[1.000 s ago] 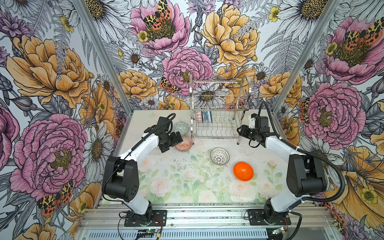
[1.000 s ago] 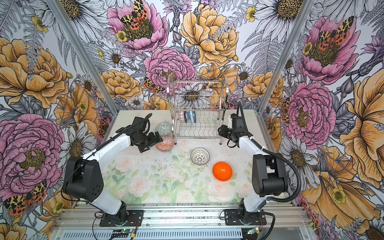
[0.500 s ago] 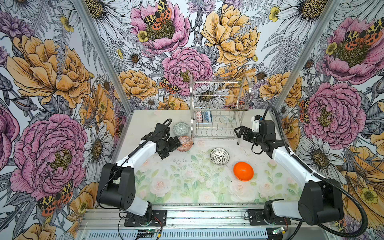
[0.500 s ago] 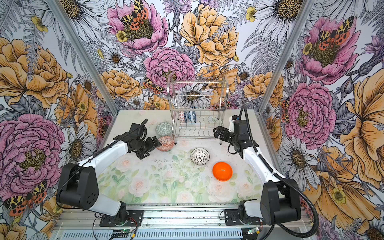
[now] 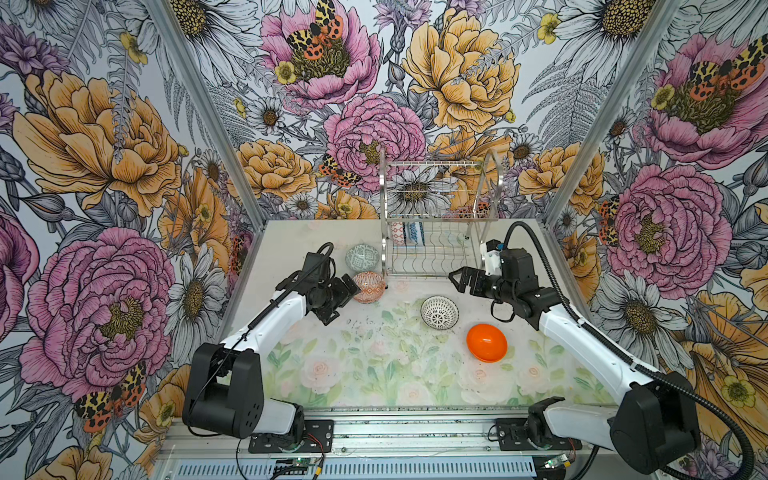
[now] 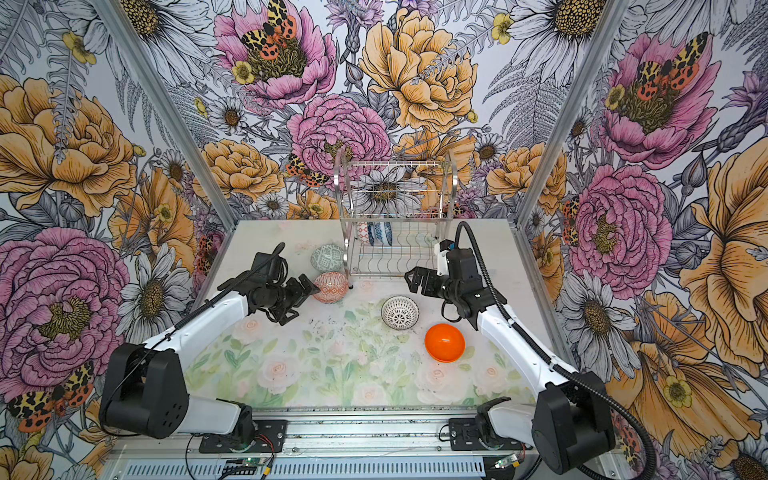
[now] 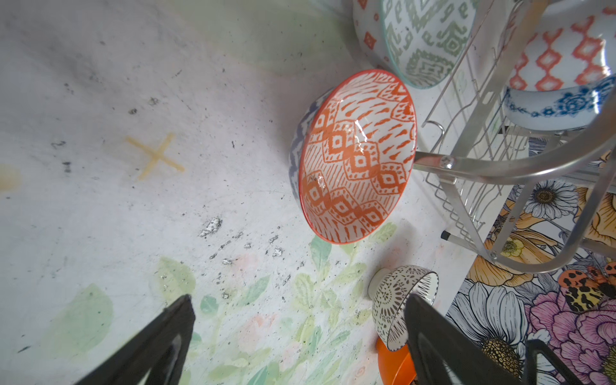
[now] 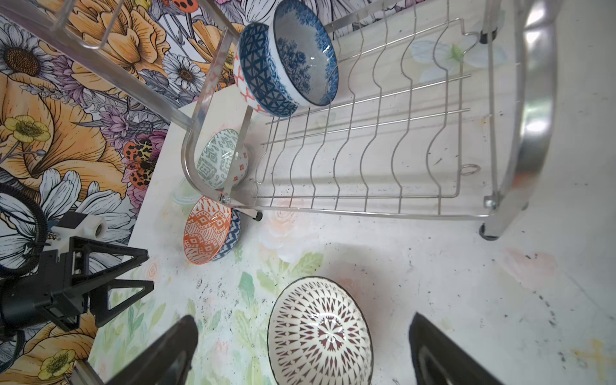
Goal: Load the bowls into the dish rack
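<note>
**Two bowls racked, four to go.** In both top views the dish rack [image 5: 436, 232] stands at the back centre of the tabletop [image 5: 291, 257]. You have a blue bowl [image 8: 300, 66] and an orange-lattice bowl [image 7: 560, 56] standing on edge at the left end of its lower tier. Each sits between the wavy wires, which keep it upright and leave the slots to the right free.

Just left of the rack, the grey-green bowl [image 5: 362, 257] sits upright. The orange-white bowl [image 5: 369, 286], below it in the frame, is upright too, and both open faces turn up. The orange-white one seems to rest against the rack's near leg, though the wrist view leaves that contact uncertain. Your left tool is spread wide and empty, aimed at that bowl's rim, which is likely the easiest edge to pinch.

Right of centre, your right tool [image 5: 455, 283] hangs wide and empty in front of the rack, just above the black-and-white bowl [image 5: 439, 312] in the frame. That bowl sits upright on the tabletop. The plain orange bowl [image 5: 487, 343] sits to its lower right, near but apart.

No brand, label or lettering can be read anywhere. The only marks are two faded yellow crosses [image 7: 155, 156] on the tabletop.
</note>
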